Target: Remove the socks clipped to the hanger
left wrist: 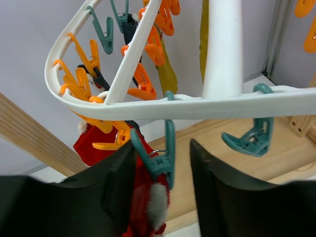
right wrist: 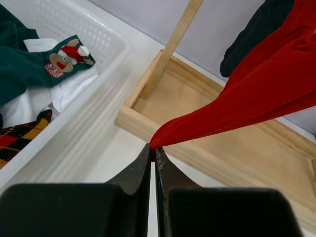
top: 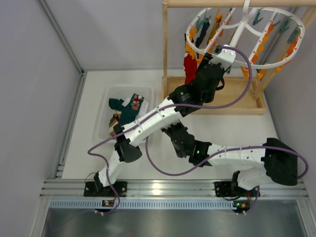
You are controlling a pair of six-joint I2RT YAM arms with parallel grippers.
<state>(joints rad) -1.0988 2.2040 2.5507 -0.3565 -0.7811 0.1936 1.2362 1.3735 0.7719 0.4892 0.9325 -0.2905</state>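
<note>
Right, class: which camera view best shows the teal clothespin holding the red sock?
Left wrist: the teal clothespin fills the middle, clamped on the red sock, between the fingers of the open left gripper. Top external shows it too small to pick out; right wrist shows the sock but not the clothespin.

A light wooden stand (top: 242,98) sits at the far right of the white surface (top: 237,128). Its base is a shallow open tray, with a slim upright post (top: 165,39) rising from the back left corner to a round top bar (top: 207,3). Just to its left, close but not touching as far as I can see, is a white plastic basket (top: 101,113) with latticed walls. Inside lie a folded white cloth (right wrist: 74,89) and a piece of red, yellow and black plaid fabric (right wrist: 22,138). Pale grey walls (top: 29,74) close in the space. A ridged aluminium rail (top: 163,187) runs along the near edge.
</note>
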